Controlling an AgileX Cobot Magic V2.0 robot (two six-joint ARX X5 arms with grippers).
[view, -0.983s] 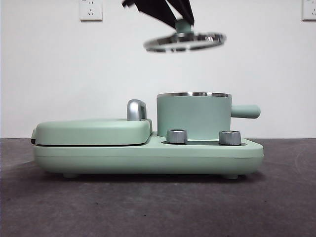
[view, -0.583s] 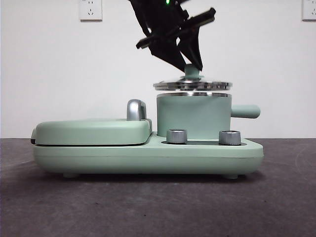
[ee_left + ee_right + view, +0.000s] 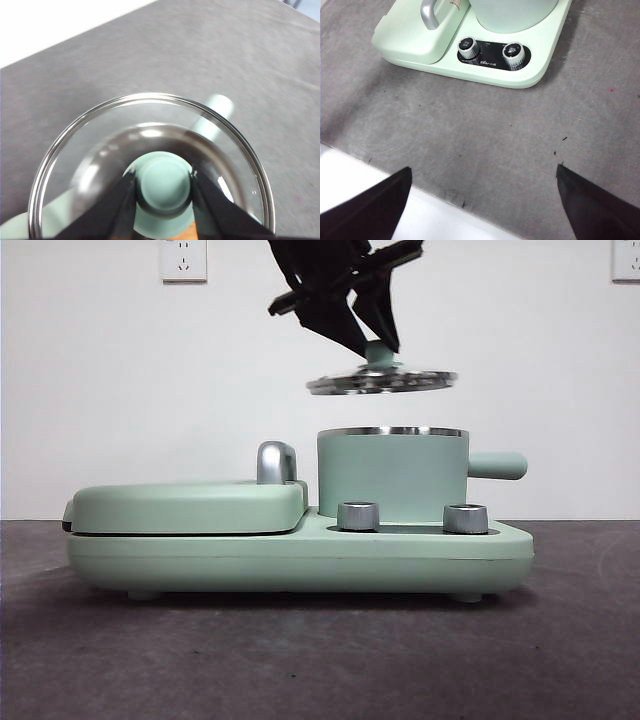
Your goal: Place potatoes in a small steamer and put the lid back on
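My left gripper (image 3: 375,340) is shut on the mint-green knob (image 3: 163,187) of the clear glass lid (image 3: 382,381). It holds the lid slightly tilted, a short way above the small steamer (image 3: 392,475), not touching its steel rim. Through the glass (image 3: 100,150) I see the steamer's side handle (image 3: 218,111). A thin orange-brown sliver below the knob may be the potato (image 3: 186,232); in the front view the potato is hidden. My right gripper (image 3: 485,200) is open and empty above the table's front edge, in front of the appliance.
The steamer stands on a mint-green appliance base (image 3: 300,560) with two chrome dials (image 3: 358,516) (image 3: 465,518). A flat griddle cover (image 3: 190,505) with a chrome handle (image 3: 277,462) lies beside the steamer. Dark grey table (image 3: 320,660) surrounds it.
The lid came down from high up to just on the steamer's rim half a second ago. It has since risen again and hangs tilted above the rim.
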